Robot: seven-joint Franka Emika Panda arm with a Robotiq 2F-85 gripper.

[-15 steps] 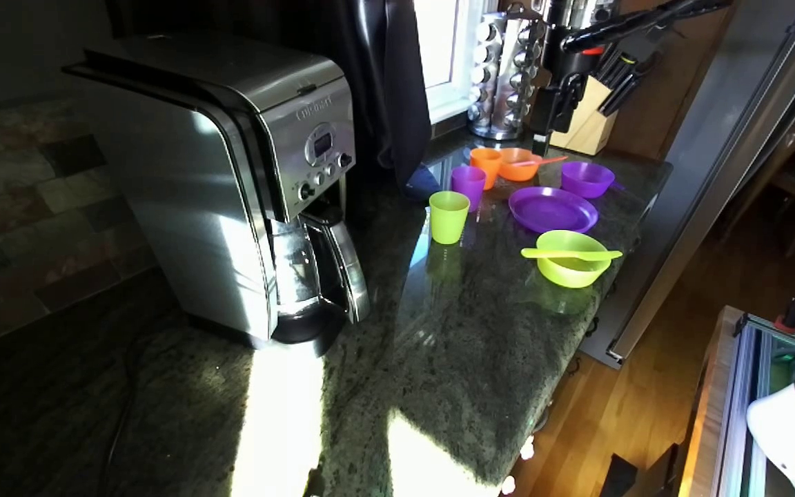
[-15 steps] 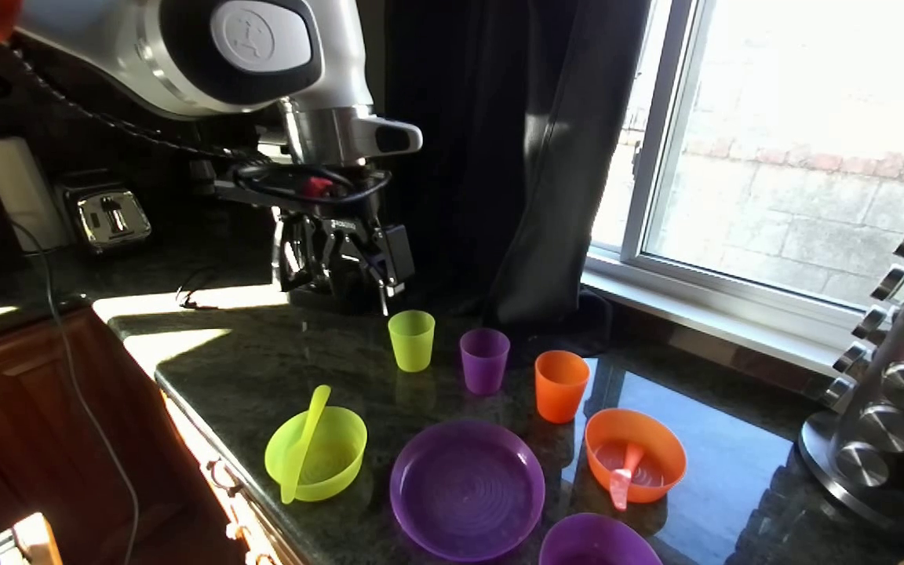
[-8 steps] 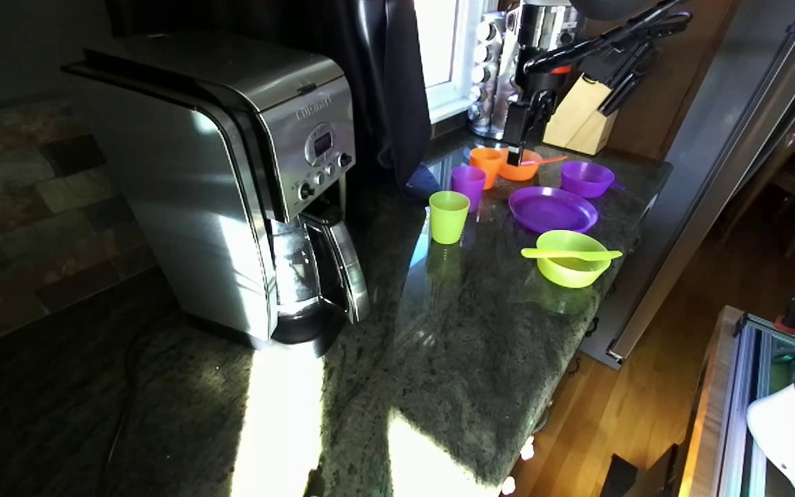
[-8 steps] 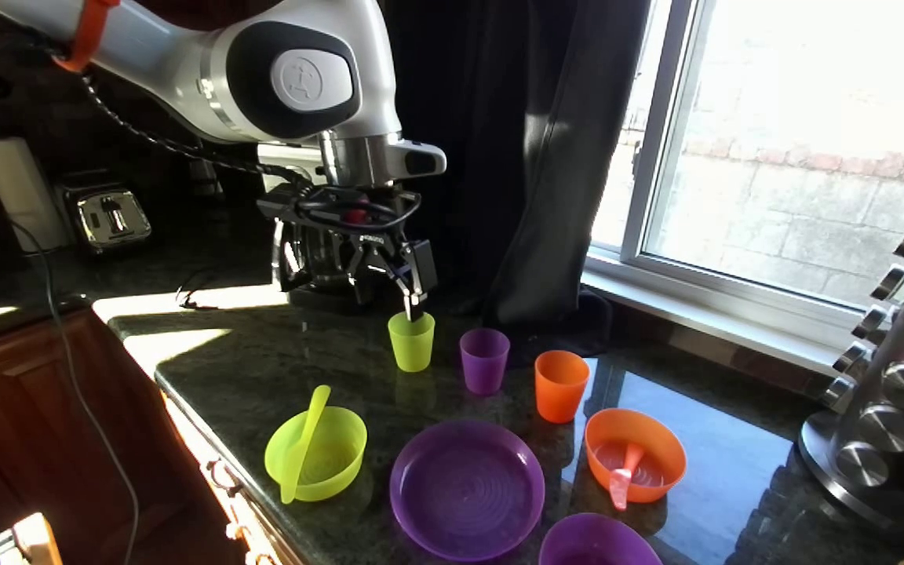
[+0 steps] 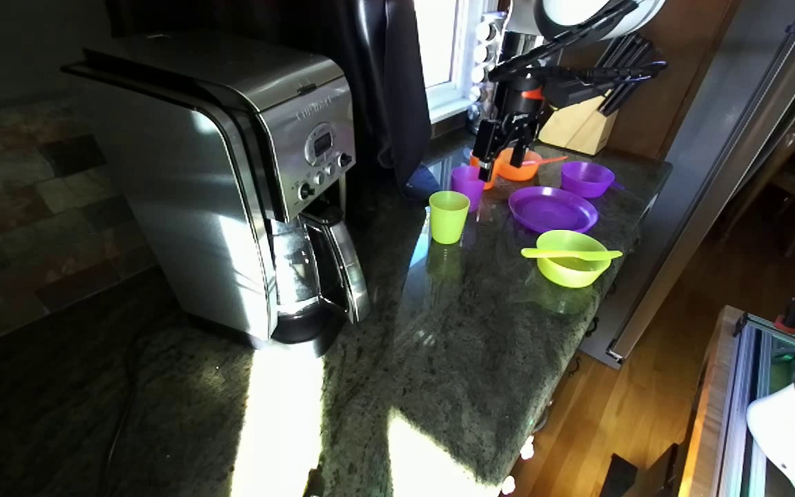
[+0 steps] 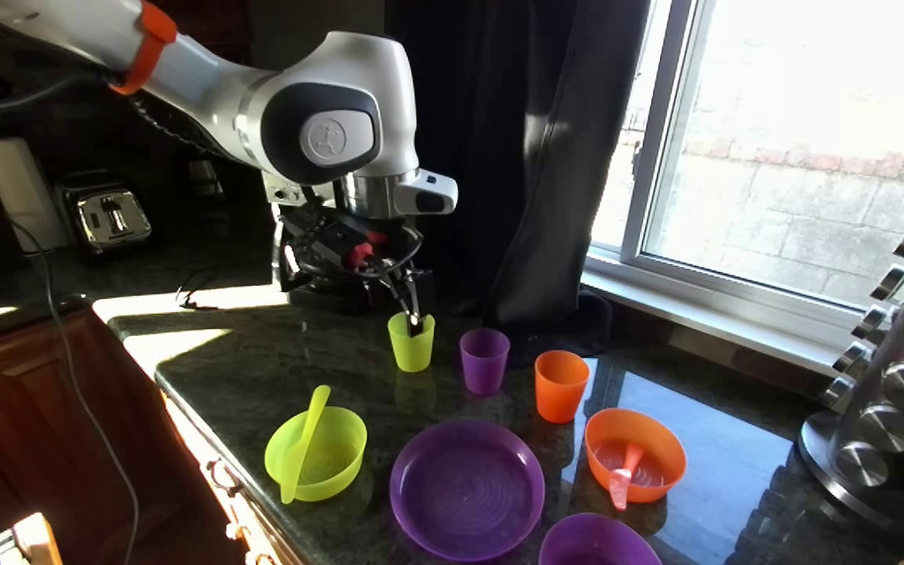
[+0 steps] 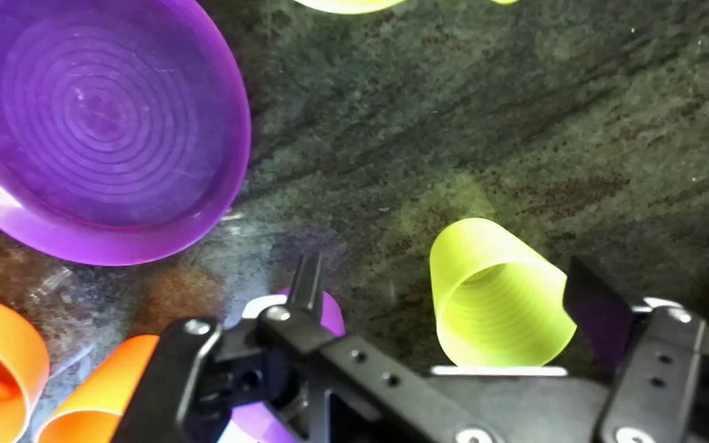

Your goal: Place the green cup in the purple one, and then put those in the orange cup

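Observation:
The green cup stands upright on the dark counter. The purple cup stands upright beside it, and the orange cup stands beyond that. My gripper is open and empty, above the cups. In the wrist view one finger is just off the rim of the green cup and overlaps it in view. The other finger partly covers the purple cup. The orange cup is partly hidden by the gripper there. In an exterior view the gripper covers part of the orange cup.
A purple plate, a lime-green bowl with a spoon across it, an orange bowl and a purple bowl stand near the cups. A coffee maker, a dark curtain and a spice rack stand around the counter.
My gripper has come down and moved across the counter towards the green and purple cups, and has turned somewhat. The cups and dishes have not moved.

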